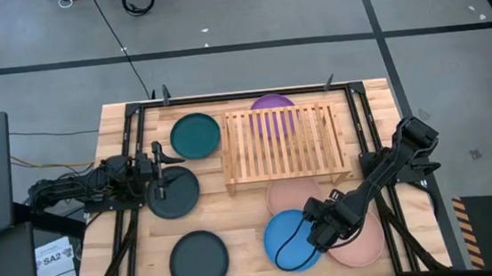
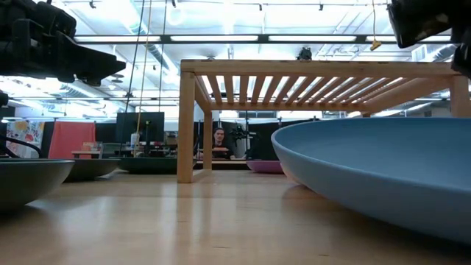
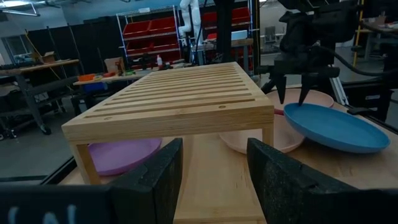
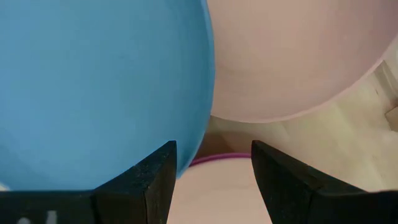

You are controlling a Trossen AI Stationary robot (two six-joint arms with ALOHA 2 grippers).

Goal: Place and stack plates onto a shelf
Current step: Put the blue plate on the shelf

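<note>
The slatted wooden shelf [image 1: 284, 144] stands mid-table. A purple plate [image 1: 272, 109] lies under its far side, and a salmon plate [image 1: 288, 194] lies just in front of its near side. The bright blue plate [image 1: 286, 240] sits tilted, its right edge leaning on a salmon plate [image 1: 362, 239] that has a magenta rim [image 4: 214, 159] beneath it. A teal plate [image 1: 195, 135] and two charcoal plates [image 1: 172, 194] [image 1: 199, 260] lie on the left. My right gripper [image 1: 315, 228] is open over the blue plate's right edge [image 4: 202, 134]. My left gripper [image 1: 173, 163] is open above the upper charcoal plate and points at the shelf [image 3: 174, 102]. My right gripper [image 4: 214, 155] stands with its fingers pointing down at the blue plate's right rim [image 3: 289, 111], where it overlaps the salmon plate. Whether a finger touches the rim, I cannot tell.
Black rails [image 1: 251, 93] frame the tabletop on its far, left and right sides. Bare wood lies between the charcoal plates and the blue plate [image 1: 240, 219]. In the low view the shelf top [image 2: 316, 70] stands well above the plates [image 2: 383, 169]. A person sits far behind the table [image 2: 219, 143].
</note>
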